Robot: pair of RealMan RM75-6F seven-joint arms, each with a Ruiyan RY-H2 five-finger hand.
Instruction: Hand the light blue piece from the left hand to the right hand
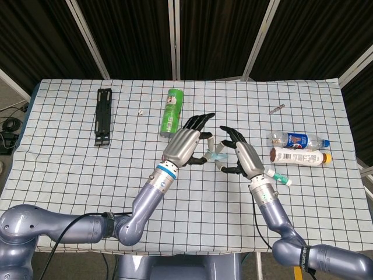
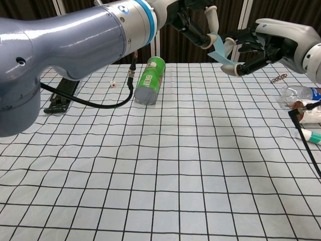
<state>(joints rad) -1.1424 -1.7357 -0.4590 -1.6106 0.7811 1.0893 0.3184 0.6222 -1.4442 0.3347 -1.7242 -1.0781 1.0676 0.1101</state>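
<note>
Light blue piece between both robot hands

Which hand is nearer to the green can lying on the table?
Left. The left hand hangs just in front of the green can, holding the light blue piece; the right hand is farther off on the other side of that piece.

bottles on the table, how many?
2, both lying at the right edge: a clear one with a blue label, and a white one with a yellow cap just in front of it.
</note>
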